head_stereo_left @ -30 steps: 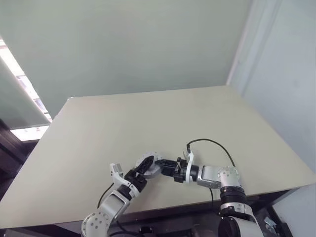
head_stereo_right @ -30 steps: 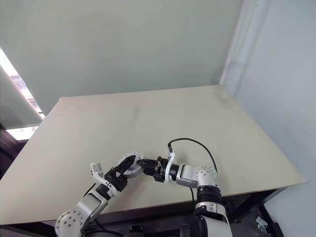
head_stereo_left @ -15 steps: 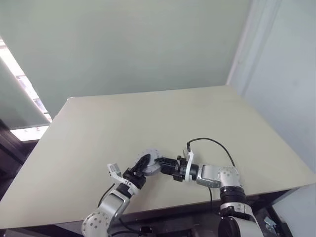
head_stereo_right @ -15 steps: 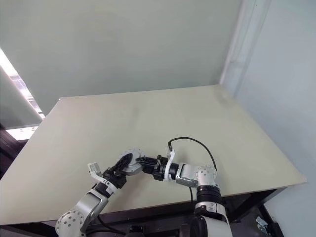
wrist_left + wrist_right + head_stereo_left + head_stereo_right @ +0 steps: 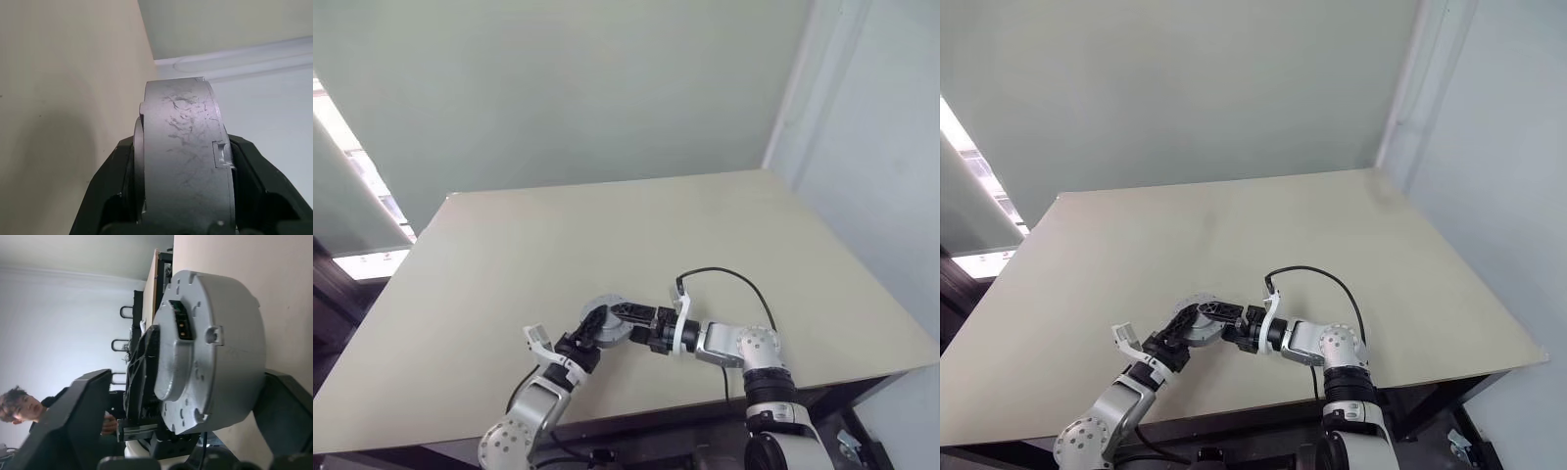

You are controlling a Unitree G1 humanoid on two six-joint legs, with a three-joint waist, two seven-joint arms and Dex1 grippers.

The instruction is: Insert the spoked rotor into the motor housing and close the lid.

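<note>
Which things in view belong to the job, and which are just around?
Job: housing, gripped by the left tool; right tool, open around it.
Around: table; person in the background.

Head eyes overlook the table; wrist cameras close on the motor housing

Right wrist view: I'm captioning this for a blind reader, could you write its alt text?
A round grey metal motor sits between the two black fingers of the right gripper, which stand spread either side of it. The left gripper clamps its far side, and a person shows in the background.
</note>
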